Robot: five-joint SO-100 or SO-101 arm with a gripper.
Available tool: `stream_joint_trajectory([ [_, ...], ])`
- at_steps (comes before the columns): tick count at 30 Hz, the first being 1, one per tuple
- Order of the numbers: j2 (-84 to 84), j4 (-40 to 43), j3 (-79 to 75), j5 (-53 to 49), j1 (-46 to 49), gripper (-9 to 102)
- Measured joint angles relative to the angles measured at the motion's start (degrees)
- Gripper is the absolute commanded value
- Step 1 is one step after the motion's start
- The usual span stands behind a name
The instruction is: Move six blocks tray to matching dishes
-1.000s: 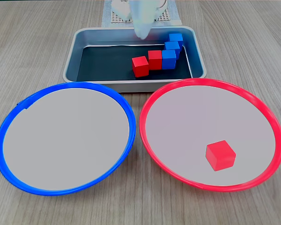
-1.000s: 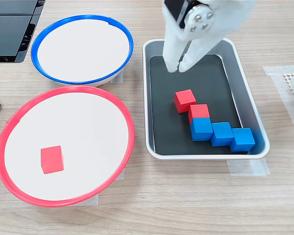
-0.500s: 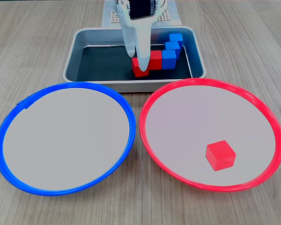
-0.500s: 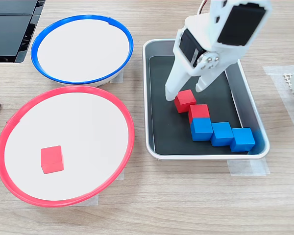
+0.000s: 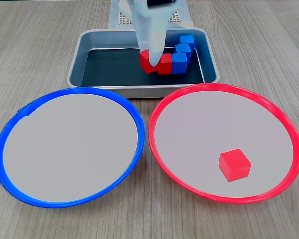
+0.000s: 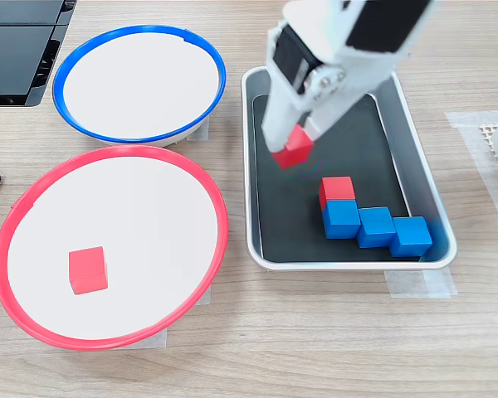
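Lifting: the jaws [image 6: 292, 149] pinch a red block [image 6: 296, 148] and hold it clear of the tray's dark bottom — half a second ago that block sat on the bottom with the fingers straddling it.
Jaws: pressed against the red block from two sides; in a fixed view the block [image 5: 147, 60] shows just behind the white fingers.
Tray: the grey tray [image 6: 414, 170] on the counter [image 6: 315, 348] holds four blocks — one red block [image 6: 338, 189] touching a stepped run of three blue blocks [image 6: 375, 225].
Red dish: the red-rimmed dish [image 6: 33, 319] already has one red block [image 6: 88, 269] lying on its pale centre, well apart from the rim.
Blue dish: the blue-rimmed dish [image 6: 207, 58] has nothing on it.
Meaning for the task: the grasp appears to have taken, so the second of the six is under way; its likely stop is the red dish, just beside the tray.
Left to do: by this count, one more red and all three blue.
Risk: the block seems tilted between the fingers, so it could slip during the carry.
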Motion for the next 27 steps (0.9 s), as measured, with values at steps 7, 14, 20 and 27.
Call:
stream_joint_trajectory([
  [7, -20.9, -0.4, -36.8, 16.6, -8.3, 1],
  [14, -32.3, -10.2, -38.6, 16.1, -12.5, 20],
  [20, -27.8, -9.0, -28.9, 13.3, -12.2, 0],
  [27, -3.0, 3.9, -4.3, 10.2, -6.9, 1],
])
